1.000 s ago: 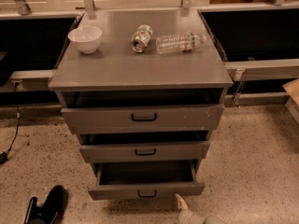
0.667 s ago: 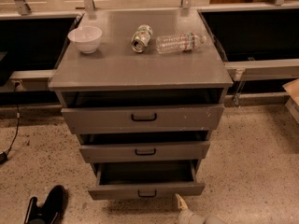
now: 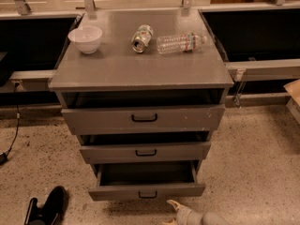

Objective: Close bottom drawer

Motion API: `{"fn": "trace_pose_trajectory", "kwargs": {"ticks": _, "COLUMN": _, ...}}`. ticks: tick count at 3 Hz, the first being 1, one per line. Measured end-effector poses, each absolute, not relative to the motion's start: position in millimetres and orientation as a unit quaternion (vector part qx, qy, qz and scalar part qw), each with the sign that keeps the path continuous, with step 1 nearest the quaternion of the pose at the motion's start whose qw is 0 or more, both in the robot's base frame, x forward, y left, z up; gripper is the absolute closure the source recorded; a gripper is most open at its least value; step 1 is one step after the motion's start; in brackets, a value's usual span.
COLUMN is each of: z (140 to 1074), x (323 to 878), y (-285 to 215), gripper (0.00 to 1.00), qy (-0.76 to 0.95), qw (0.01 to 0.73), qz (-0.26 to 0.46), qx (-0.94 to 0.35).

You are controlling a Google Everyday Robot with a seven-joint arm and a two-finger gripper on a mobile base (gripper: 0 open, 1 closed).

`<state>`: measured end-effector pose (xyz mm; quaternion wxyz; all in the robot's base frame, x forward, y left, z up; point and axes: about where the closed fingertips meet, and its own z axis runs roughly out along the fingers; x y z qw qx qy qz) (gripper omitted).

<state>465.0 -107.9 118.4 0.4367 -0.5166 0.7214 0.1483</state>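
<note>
The grey cabinet (image 3: pixel 140 69) has three drawers. The bottom drawer (image 3: pixel 146 191) is pulled out the farthest, and its dark, empty inside shows behind its low front panel. Its small black bar handle (image 3: pixel 147 195) faces me. The middle drawer (image 3: pixel 145 152) and the top drawer (image 3: pixel 143 119) also stand a little way out. My gripper (image 3: pixel 180 212) shows only as a pale tip and a grey body at the bottom edge of the camera view. It is just in front of and below the bottom drawer's right half, apart from the panel.
On the cabinet top are a white bowl (image 3: pixel 85 39), a tipped can (image 3: pixel 141 38) and a lying clear plastic bottle (image 3: pixel 180 42). A black object (image 3: pixel 47 210) lies on the speckled floor at the lower left. Dark recesses with metal rails flank the cabinet.
</note>
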Motion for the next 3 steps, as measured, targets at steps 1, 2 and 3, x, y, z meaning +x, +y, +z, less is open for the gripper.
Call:
{"fn": "trace_pose_trajectory", "kwargs": {"ticks": 1, "z": 124, "x": 482, "y": -110, "gripper": 0.63, "qy": 0.715, "qw": 0.441, "qz": 0.143, "qx": -0.523}}
{"fn": "trace_pose_trajectory", "kwargs": {"ticks": 2, "z": 128, "x": 505, "y": -113, "gripper": 0.86, "qy": 0.711, "qw": 0.45, "qz": 0.138, "qx": -0.523}}
{"fn": "trace_pose_trajectory", "kwargs": {"ticks": 3, "z": 125, "x": 533, "y": -117, "gripper": 0.93, "qy": 0.714, "qw": 0.448, "qz": 0.128, "qx": -0.523}}
